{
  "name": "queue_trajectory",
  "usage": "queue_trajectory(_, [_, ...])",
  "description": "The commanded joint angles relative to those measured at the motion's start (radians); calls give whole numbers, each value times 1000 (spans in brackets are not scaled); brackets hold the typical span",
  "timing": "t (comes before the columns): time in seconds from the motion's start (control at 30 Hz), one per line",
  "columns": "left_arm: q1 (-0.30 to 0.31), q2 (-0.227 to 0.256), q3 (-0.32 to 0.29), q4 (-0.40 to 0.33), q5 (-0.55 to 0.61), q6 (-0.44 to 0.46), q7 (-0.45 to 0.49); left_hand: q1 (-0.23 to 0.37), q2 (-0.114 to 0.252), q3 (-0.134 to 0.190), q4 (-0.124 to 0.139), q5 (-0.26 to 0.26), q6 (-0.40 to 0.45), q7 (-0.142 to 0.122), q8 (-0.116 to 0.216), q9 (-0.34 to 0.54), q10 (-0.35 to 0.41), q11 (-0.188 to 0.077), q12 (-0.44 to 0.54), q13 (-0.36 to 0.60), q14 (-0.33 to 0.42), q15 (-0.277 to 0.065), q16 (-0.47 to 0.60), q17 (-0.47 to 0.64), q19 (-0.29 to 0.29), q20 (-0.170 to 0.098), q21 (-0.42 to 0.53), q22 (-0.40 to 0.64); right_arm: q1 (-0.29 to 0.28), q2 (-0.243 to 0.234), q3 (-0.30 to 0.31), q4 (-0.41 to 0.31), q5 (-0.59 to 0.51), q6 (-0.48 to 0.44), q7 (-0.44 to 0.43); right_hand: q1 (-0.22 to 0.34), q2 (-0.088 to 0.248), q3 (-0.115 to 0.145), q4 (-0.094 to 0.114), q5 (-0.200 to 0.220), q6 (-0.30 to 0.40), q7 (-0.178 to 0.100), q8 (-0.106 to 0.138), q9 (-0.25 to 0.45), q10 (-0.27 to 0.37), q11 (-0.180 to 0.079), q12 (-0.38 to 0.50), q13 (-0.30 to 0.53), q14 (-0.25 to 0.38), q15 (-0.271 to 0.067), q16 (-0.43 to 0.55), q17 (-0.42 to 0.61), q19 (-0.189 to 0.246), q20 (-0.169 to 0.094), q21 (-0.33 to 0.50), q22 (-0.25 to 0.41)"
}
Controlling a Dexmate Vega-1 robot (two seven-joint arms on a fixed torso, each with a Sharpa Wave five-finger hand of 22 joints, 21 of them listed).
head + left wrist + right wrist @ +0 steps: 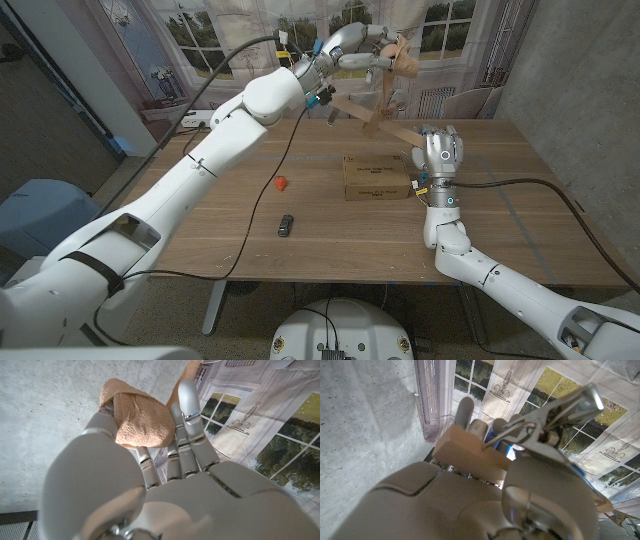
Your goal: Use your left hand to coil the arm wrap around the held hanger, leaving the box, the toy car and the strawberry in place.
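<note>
**Left hand lifts the wrap high to wind it on the hanger**

The right hand (441, 153) stands upright beside the right end of the box (376, 177), clamped on one end of the wooden hanger (372, 118). Held that way, the hanger slants up and to the left over the table (520, 210), well clear of it, so its length is free all round for winding.

The left hand (345, 48) reaches in high at the far side, its fingers (186, 407) closed on a bunch of the tan arm wrap (141, 425). The wrap (402, 55) hangs down across the hanger's middle; whether it already touches the wood I cannot tell.

The strawberry (281, 183) and the toy car (286, 225) lie on the near left, well apart from both hands, which probably keeps them safe from the coiling.
</note>
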Motion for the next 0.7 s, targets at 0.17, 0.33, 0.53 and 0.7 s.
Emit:
queue_trajectory(0.17, [-108,1,43,30,52,200,35,162,204,45,25,-18,95,90,-11,-1,337,-321,-4,-2,383,-341,-11,-16,-231,-196,9,-4,-124,210,334,59,-303,308,-2,-3,2,-10,5,2,-4,-1,5,-1,-4,4,-7,-7,-8,-44,2,0,-11,-71,1,1])
queue_trajectory(0.33, [-121,5,46,47,45,235,36,161,204,50,23,-25,97,88,-15,-4,341,-318,-7,-6,389,-341,-14,-22,-228,-198,10,-6,-134,244,382,64,-335,355,-2,-4,3,-11,6,3,-5,-2,6,0,-6,6,-7,-6,-10,-44,2,0,-11,-70,1,1])
queue_trajectory(0.53, [-134,12,51,71,14,265,11,162,203,56,20,-36,104,89,-19,-7,348,-322,-10,-12,393,-341,-19,-29,-224,-201,12,-6,-142,276,425,60,-378,392,-2,-4,3,-13,6,4,-5,-2,7,1,-4,1,-7,-8,-12,-44,2,1,-11,-70,2,1])
queue_trajectory(0.7, [-134,18,43,84,-17,254,0,163,202,62,16,-46,109,89,-24,-10,355,-325,-14,-18,400,-341,-23,-37,-215,-201,17,-7,-137,280,426,64,-385,388,-2,-5,3,-14,7,5,-6,-4,7,-1,-5,2,-10,-12,-13,-44,2,1,-12,-71,2,1])
